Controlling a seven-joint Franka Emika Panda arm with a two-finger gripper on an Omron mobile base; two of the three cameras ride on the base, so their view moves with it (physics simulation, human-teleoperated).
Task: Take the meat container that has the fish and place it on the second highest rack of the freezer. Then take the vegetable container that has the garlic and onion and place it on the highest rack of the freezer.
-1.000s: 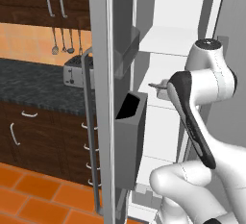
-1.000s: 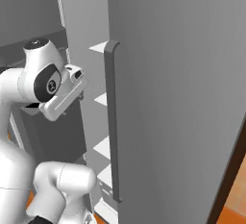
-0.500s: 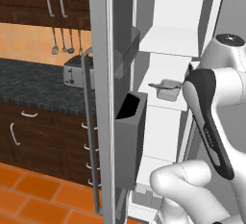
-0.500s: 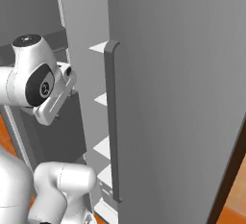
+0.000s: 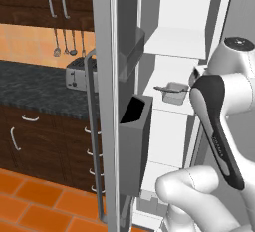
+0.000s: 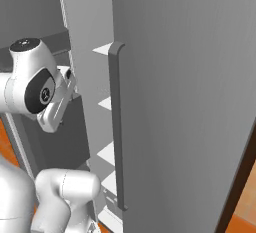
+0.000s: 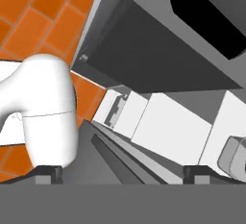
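left base view: tray (image 5: 175, 92) sits on a freezer (image 5: 182, 42) shelf; gripper (image 7: 122, 172) open, empty; vegetable container likely still left.

My arm (image 5: 219, 126) is glossy white, built of fat rounded links. A long black panel with faint pale lettering runs down one link at the right of the left base picture. Grey discs cap my joints. My claw (image 7: 122, 172) ends in two small dark tips.
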